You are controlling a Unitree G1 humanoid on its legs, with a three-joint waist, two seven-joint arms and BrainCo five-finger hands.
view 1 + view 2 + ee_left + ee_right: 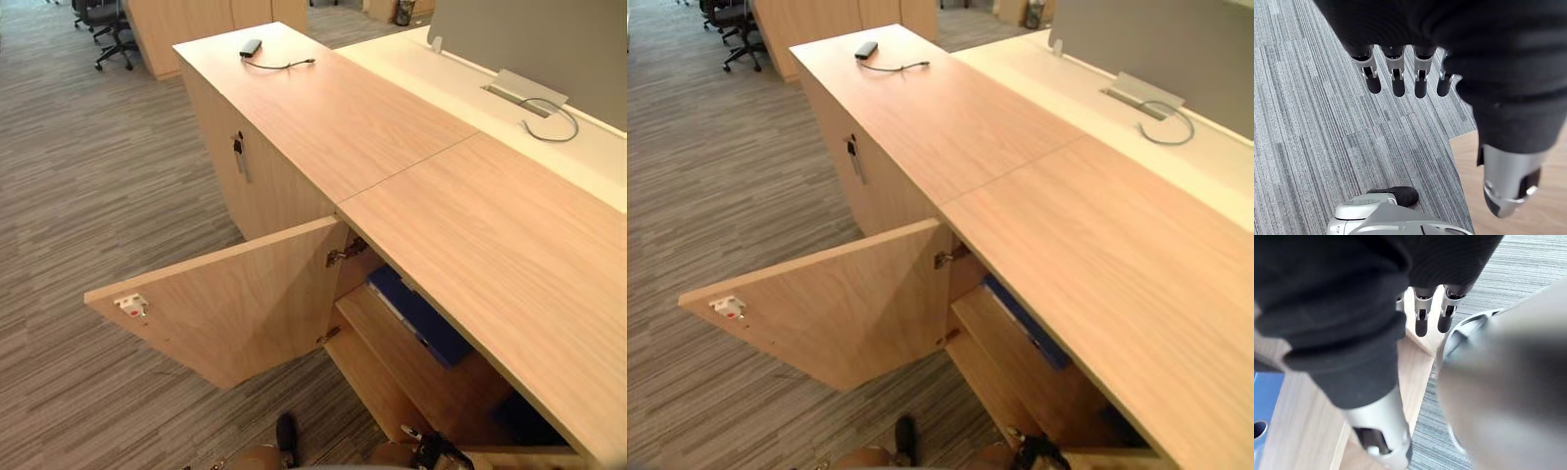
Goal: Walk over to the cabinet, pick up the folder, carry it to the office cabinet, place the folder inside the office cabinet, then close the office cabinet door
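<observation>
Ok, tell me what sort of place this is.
Most likely an open-plan office: grey carpet, a row of wood cabinets, one open with a blue folder shelved inside, and wheeled office chairs far back.

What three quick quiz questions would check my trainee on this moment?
1. True or false: the blue folder lies on a shelf inside the office cabinet.
2. The cabinet door is: A shut, B swung open, C missing.
3. What do the left hand and right hand hold?

Key: 1 true; 2 B; 3 nothing, and both hands' fingers are relaxed.
</observation>
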